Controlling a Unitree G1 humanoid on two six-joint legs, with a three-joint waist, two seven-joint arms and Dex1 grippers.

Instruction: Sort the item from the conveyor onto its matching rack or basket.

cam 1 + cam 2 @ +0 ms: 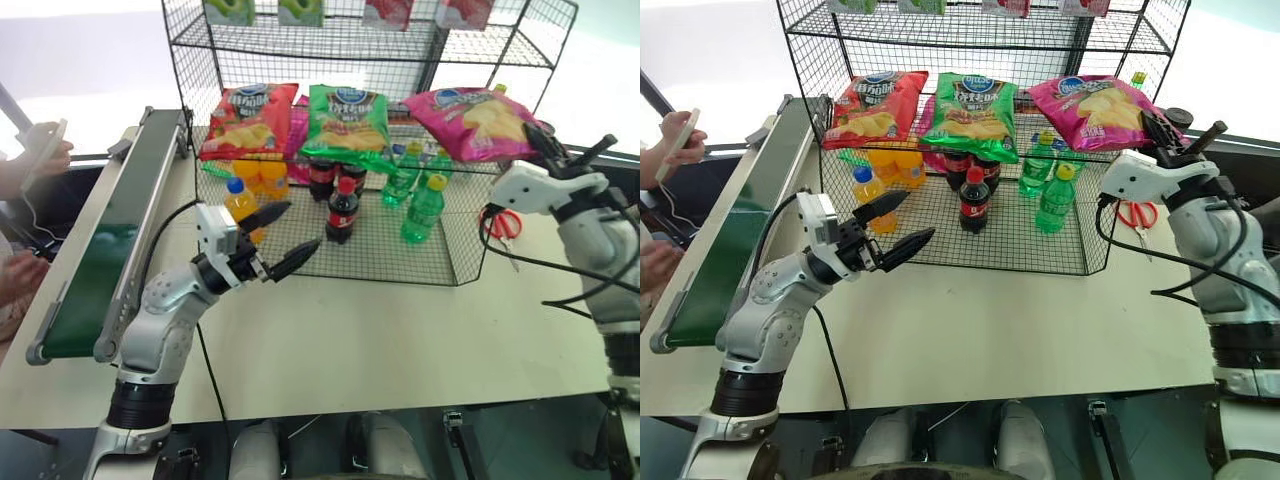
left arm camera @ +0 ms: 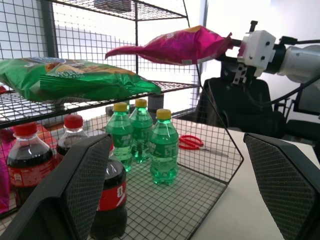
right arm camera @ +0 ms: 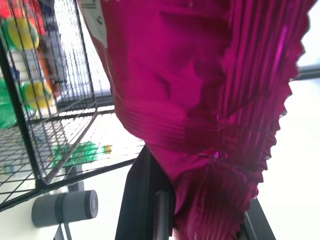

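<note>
Nearest, the left tool (image 1: 282,240) hangs over the pale worktop (image 1: 380,350) just in front of the black wire rack (image 1: 470,255), its two black fingers spread wide with nothing between them. To its left the conveyor (image 1: 95,260) runs along the worktop's edge, its dark green belt bare; beyond its rail a person's hand (image 1: 45,150) holds a pale device.

On the rack's lowest tier stand cola bottles (image 1: 342,212), green bottles (image 1: 422,210) and orange bottles (image 1: 240,200). Red-handled scissors (image 1: 505,222) lie on the worktop just beside the rack's right side.

At the right, the right tool (image 1: 545,145) is clamped tight on the crimped edge of the magenta-pink crisp bag (image 1: 475,120), holding it in the air at the right end of the middle tier, roughly level. Whether the bag's far end touches the wire, I cannot tell. On the same tier lie a green crisp bag (image 1: 347,118) in the middle and a red crisp bag (image 1: 250,118) at the left.

Farther up, the top tier carries more packets, cut off by the frame.
</note>
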